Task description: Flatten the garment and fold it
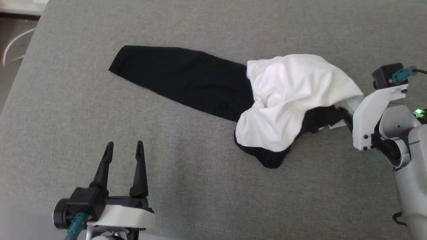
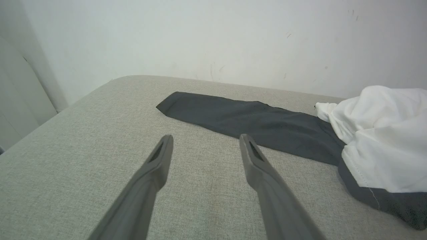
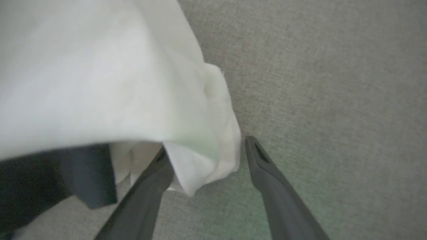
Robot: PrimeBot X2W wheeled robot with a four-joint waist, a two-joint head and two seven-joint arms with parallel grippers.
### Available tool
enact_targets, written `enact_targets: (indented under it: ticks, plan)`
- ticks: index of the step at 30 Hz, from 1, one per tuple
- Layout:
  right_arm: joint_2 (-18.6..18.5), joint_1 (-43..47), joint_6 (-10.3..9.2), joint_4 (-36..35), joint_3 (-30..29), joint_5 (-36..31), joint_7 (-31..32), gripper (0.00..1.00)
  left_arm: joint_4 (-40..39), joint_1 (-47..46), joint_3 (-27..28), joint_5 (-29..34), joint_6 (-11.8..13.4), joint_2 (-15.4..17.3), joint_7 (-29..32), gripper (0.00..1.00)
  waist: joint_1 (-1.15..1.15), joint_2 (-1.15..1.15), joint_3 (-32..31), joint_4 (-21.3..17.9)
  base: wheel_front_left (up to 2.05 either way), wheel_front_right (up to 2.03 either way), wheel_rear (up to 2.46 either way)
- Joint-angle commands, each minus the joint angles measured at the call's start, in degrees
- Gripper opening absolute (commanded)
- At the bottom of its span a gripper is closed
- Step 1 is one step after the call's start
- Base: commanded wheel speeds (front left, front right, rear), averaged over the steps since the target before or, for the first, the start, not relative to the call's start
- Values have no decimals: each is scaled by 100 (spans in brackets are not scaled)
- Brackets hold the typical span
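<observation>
The garment (image 1: 283, 103) lies on the grey table (image 1: 200, 193). Its white body is bunched in a heap at the centre right, and one black sleeve (image 1: 180, 78) lies flat, stretched toward the upper left. Black fabric pokes out under the heap's near edge. My left gripper (image 1: 124, 145) stands open over bare table at the lower left, well short of the sleeve (image 2: 247, 120). My right gripper (image 3: 206, 146) is open at the heap's right edge, and a white corner of the garment (image 3: 196, 166) hangs between its fingers and covers the left fingertip.
The table's left edge (image 1: 25, 66) runs down the upper left, with a pale curved frame (image 1: 13, 45) beyond it. A white wall (image 2: 213, 40) stands behind the table's far edge. My right arm's pale housing (image 1: 370, 116) sits by the heap.
</observation>
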Motion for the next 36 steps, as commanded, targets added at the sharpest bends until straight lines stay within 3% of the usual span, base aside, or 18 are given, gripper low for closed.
enact_targets:
  ticks: [1,4,5,7,8,18,28,35,36]
  plan:
    - [-34,-91,-4,96,26,-10,26,100,27,-106,-16,-22,-35,-31,-27,100,-1,0,157,161,0,0,0]
    - [19,-175,-4,385,-78,2,71,100,68,-178,-66,-70,-42,-32,-27,100,-1,0,214,234,0,0,0]
    - [21,-204,-4,456,-65,-33,78,84,81,-191,-73,-80,-42,-32,-27,100,-1,0,221,247,0,0,0]
    - [4,-259,-4,554,-23,-90,42,17,104,-205,-80,-97,-36,-32,-27,100,-1,0,226,264,0,0,0]
    - [-14,-285,-4,591,-8,-104,14,0,117,-206,-81,-107,-31,-32,-27,100,-1,0,220,265,0,0,0]
    - [-362,-467,-4,436,-32,-14,-592,0,240,34,-42,-121,31,-33,-27,100,-1,0,-434,122,0,0,0]
    - [-1449,245,-4,119,-711,-602,-673,0,220,493,33,-48,41,-33,-27,100,-1,0,-897,68,0,0,0]
    - [-1245,1249,-4,364,-1247,-675,-560,0,241,584,45,-13,-20,-33,-27,100,-1,0,-933,13,0,0,0]
    - [-1168,1355,-4,399,-1290,-680,-563,4,251,578,47,-4,-32,-33,-27,100,-1,0,-938,-3,0,0,0]
